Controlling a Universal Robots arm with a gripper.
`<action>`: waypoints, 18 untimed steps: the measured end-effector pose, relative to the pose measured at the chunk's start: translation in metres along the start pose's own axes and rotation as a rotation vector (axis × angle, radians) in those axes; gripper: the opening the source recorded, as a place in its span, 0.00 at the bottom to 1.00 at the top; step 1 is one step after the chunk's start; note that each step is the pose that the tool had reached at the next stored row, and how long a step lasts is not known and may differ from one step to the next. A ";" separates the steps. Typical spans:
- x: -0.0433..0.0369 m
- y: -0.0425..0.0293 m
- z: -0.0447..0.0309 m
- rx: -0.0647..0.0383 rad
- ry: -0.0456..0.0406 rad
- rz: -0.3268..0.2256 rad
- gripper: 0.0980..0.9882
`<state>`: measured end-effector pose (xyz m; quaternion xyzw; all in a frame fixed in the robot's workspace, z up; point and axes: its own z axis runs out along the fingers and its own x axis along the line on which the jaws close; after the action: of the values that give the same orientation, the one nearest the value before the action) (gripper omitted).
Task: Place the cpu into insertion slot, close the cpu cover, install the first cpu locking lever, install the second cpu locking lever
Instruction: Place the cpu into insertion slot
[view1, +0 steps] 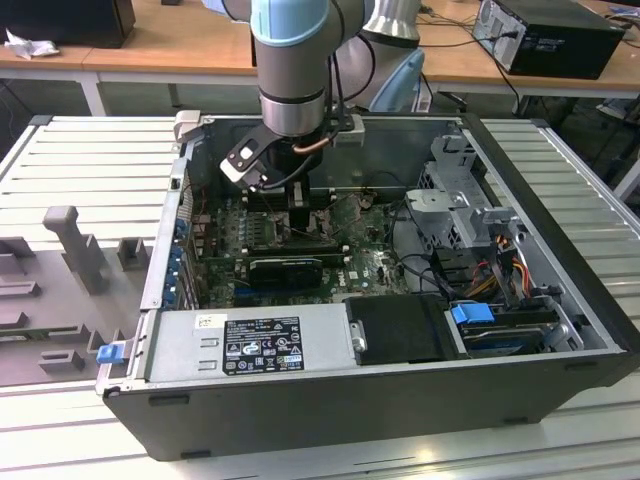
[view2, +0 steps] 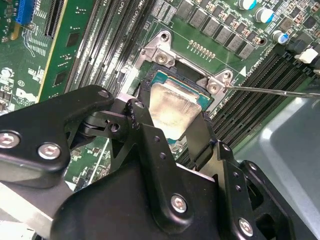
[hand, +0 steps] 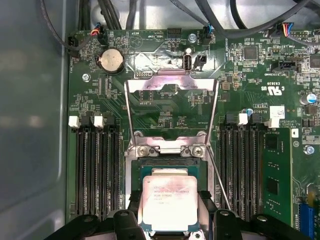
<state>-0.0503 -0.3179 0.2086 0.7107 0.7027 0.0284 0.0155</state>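
Ribbed grey tabletop (view1: 80, 150) carries an open computer case (view1: 330, 400).

Exterior view: the arm (view1: 295, 60) enters from twelve o'clock. The claw (view1: 290, 200) sits low over the motherboard (view1: 370, 265). A power supply (view1: 250, 345) lies at the case's six o'clock.

Second wrist view: the cpu (view2: 172, 107) lies flat, metal top up, between the black fingers (view2: 202, 137).

First wrist view: the claw (hand: 168, 212) is clamped on two opposite edges of the cpu (hand: 167, 200), over the socket (hand: 137, 167). Whether the chip is seated cannot be told. It is near-square with no evident long axis, its edges parallel to the memory slots (hand: 95, 170). The cpu cover (hand: 170, 77) stands swung open beyond the socket, apart from the chip.
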 end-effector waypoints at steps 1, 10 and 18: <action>0.0000 0.0005 0.0004 0.001 -0.0001 0.001 0.48; 0.0004 0.0026 0.0055 0.013 -0.0002 0.001 0.48; 0.0005 0.0044 0.0084 0.019 -0.0007 0.001 0.48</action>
<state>-0.0454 -0.3173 0.2005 0.7112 0.7026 0.0216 0.0090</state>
